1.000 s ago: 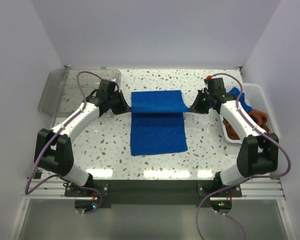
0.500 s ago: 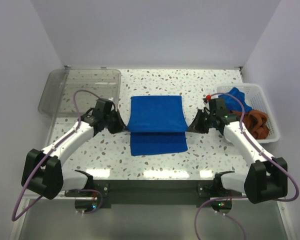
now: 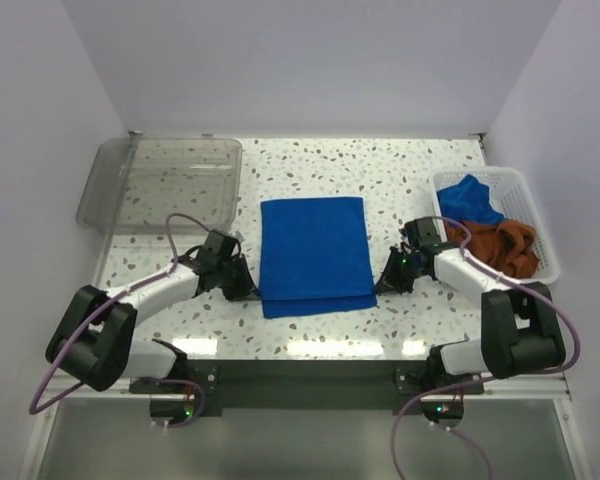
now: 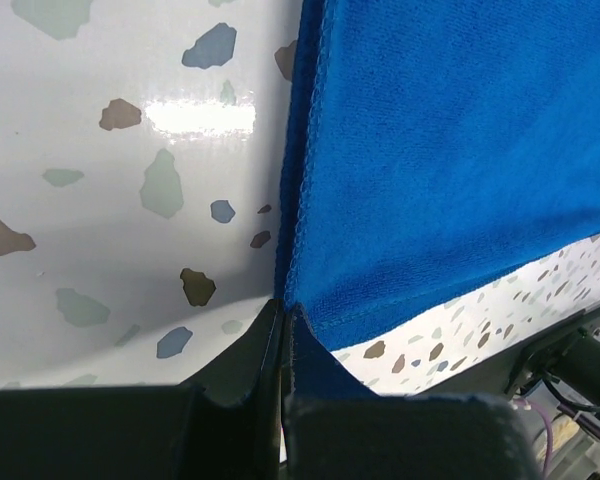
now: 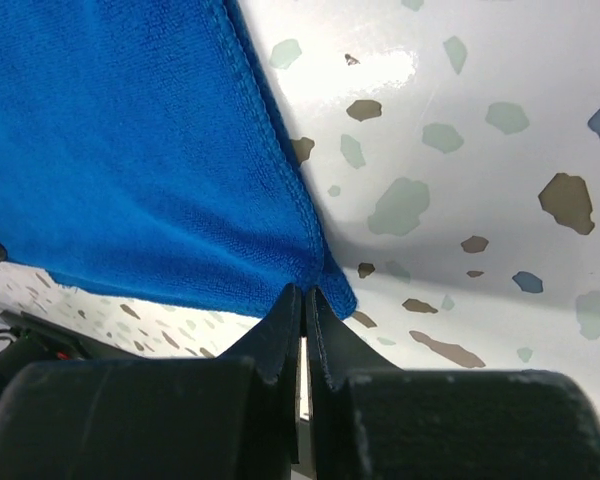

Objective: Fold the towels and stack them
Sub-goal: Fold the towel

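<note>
Speckled table: blue towel lies doubled, first fold seemingly near done; left gripper, right gripper clamped on near corners; next likely: let go, fold crosswise

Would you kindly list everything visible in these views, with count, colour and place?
folded towel: 1, royal blue, centre of the table
crumpled blue towel: 1, royal blue, far end of the basket
rust-brown towel: count unclear, rust-brown, bunched at the basket's near end
basket: 1, white mesh, right edge
tray: 1, clear plastic, far left corner
table: 1, white with speckles
left gripper: 1, black, shut on the folded towel's near left corner
right gripper: 1, black, shut on its near right corner
</note>
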Controlling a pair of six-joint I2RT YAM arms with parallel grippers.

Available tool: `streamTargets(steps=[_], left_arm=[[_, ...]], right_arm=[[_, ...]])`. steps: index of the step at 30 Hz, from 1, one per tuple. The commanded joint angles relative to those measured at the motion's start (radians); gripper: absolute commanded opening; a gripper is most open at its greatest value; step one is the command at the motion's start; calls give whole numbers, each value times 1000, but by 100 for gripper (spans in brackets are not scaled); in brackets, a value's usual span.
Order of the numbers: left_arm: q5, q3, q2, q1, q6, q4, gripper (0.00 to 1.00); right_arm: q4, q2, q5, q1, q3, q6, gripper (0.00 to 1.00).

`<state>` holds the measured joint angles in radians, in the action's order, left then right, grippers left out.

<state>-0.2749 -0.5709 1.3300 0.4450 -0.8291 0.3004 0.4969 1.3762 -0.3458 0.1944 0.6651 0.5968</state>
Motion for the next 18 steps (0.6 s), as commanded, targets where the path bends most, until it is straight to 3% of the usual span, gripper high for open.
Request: streamTargets(steps=[1,12,18], left_arm=[[45,2,1,9,-11,-23,0],[137,-220,-118,14,2,221,0],[132,-215,-204,50,-25,318,0]], right_arm=[[-26,1,59,-4,4,-8,0],[170,-130,139,-3,192,-51,0],[235,-196,113,-3,191,-46,0]])
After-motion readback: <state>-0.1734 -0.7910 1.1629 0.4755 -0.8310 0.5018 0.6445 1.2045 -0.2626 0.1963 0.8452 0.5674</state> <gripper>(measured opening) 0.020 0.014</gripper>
